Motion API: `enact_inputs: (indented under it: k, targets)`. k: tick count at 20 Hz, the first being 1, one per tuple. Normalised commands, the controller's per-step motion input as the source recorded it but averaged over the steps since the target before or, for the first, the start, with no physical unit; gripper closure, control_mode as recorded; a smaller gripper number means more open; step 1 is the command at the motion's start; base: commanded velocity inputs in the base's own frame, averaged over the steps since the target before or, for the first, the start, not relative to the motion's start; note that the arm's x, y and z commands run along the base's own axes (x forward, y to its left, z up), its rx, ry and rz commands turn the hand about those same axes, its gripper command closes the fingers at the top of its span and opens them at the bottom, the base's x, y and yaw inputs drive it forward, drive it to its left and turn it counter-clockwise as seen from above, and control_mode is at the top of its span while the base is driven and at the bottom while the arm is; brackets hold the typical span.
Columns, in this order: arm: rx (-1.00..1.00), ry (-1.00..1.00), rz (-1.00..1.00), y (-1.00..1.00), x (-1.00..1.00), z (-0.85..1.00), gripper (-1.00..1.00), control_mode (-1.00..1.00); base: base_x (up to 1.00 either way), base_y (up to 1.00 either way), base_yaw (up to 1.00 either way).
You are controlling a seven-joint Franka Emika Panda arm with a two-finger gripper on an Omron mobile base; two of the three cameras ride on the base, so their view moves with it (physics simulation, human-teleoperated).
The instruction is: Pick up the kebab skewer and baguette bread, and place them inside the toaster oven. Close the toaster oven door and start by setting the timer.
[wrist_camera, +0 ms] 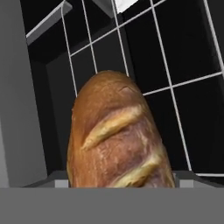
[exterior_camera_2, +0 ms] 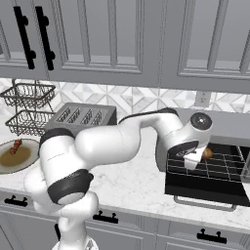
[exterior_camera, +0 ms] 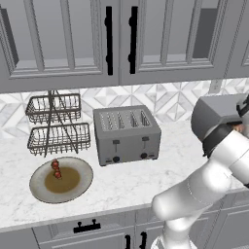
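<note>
While fingers grip baguette bread over the wire rack, toaster oven door down, kebab skewer on plate.

Door is down flat at lower right of the right base view, so the toaster oven mouth is wide open. Baguette bread fills the hand view's centre, wire rack close behind it, grey oven wall tight on the left. Over at the plate, the kebab skewer has open air above; four-slot toaster and basket stand crowd its far side.
</note>
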Motion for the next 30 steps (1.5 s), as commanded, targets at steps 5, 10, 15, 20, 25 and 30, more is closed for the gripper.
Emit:
enact_inputs:
  k: [5, 10, 15, 20, 25, 30]
  targets:
    - [0.04, 0.0, 0.07, -0.34, 0.31, -0.16, 1.0, -1.0, 0.0, 0.0, 0.0]
    - [0.04, 0.0, 0.04, -0.34, 0.16, -0.01, 1.0, -1.0, 0.0, 0.0, 0.0]
    - [0.03, 0.0, 0.0, -0.46, 0.01, 0.0, 1.0, -1.0, 0.0, 0.0, 0.0]
    - [0.01, 0.0, 0.0, -0.25, 0.12, -0.08, 1.0, -1.0, 0.0, 0.0, 0.0]
    - [0.0, 0.0, 0.0, -0.03, 0.33, -0.14, 1.0, -1.0, 0.0, 0.0, 0.0]
    - [0.0, 0.0, 0.0, 0.0, 0.3, -0.35, -1.0, -1.0, 0.0, 0.0, 0.0]
